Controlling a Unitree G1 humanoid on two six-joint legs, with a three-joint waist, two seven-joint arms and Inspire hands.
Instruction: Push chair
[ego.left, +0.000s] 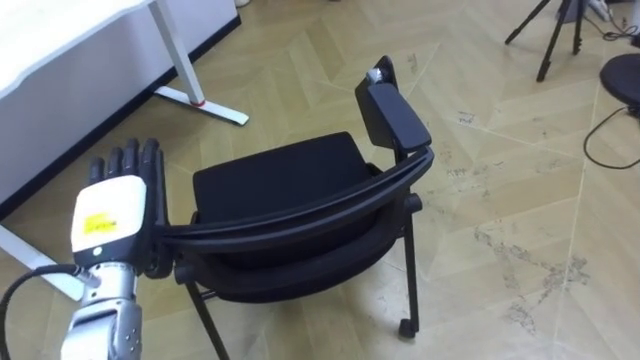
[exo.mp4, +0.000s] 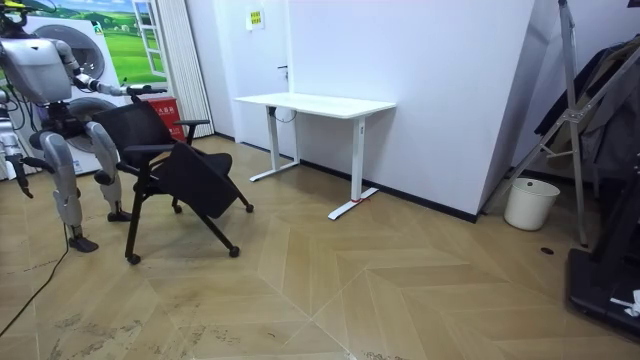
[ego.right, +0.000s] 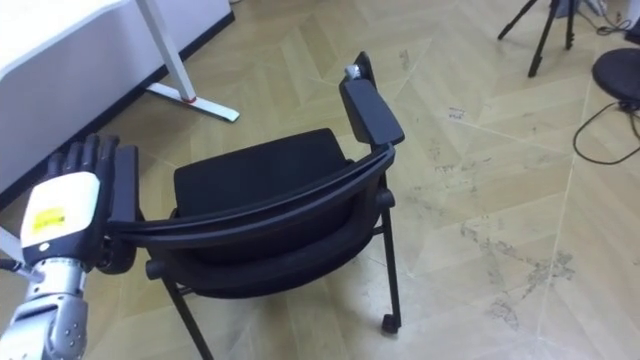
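Observation:
A black chair with armrests and small castors stands on the wooden floor right in front of me, its curved backrest nearest to me. My left hand lies against the chair's left armrest where it meets the backrest, fingers straight and pointing away from me. The chair's right armrest is free. In the room view I stand behind the chair at the room view's left, with my left hand reaching to its top. My right hand hangs low at my side.
A white desk with a white foot stands to my left, close to the chair. Tripod legs and a dark cable lie at the far right. A white bucket stands by the far wall.

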